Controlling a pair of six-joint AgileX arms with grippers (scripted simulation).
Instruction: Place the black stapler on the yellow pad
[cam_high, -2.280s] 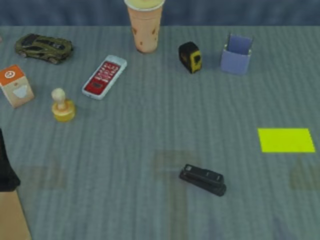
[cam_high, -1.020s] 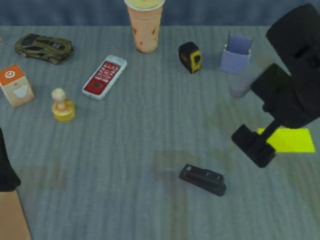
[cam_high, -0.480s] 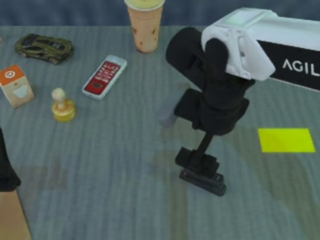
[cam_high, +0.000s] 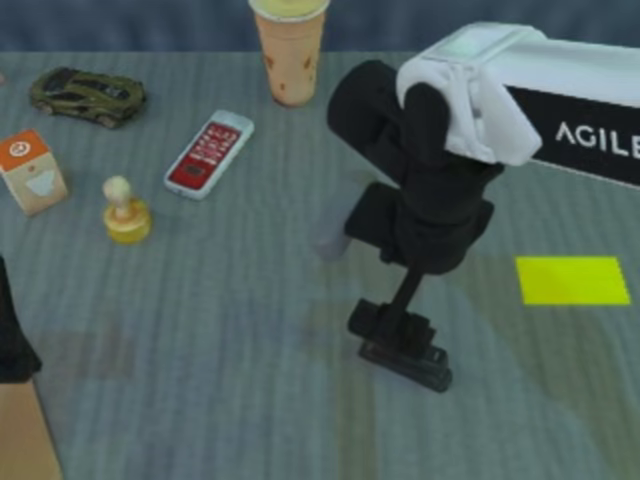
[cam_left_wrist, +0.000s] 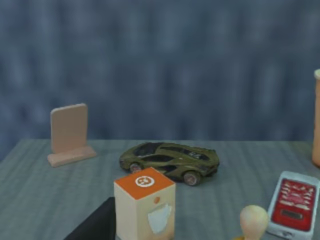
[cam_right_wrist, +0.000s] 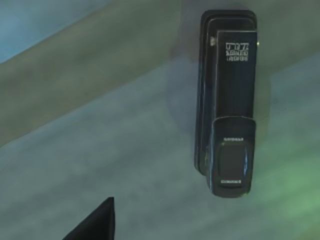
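Observation:
The black stapler (cam_high: 428, 369) lies flat on the table, front of centre; in the right wrist view the stapler (cam_right_wrist: 227, 100) shows full length, untouched. My right gripper (cam_high: 392, 326) hangs over its left end, open, with only one dark finger (cam_right_wrist: 100, 225) showing beside the stapler. The yellow pad (cam_high: 572, 280) lies bare near the right edge, well right of the stapler. My left arm (cam_high: 10, 345) stays parked at the left edge, with one finger (cam_left_wrist: 97, 226) showing in its wrist view.
An orange cup (cam_high: 290, 50) stands at the back. A red-and-white remote (cam_high: 209, 153), a toy car (cam_high: 88, 95), an orange-and-white box (cam_high: 33, 172) and a yellow stamp (cam_high: 126, 212) sit at the left. My right arm (cam_high: 500, 90) covers the back right.
My right arm swung in from the right edge across the pad to above the stapler. In the last half second it only edged slightly left. The stapler has not moved.

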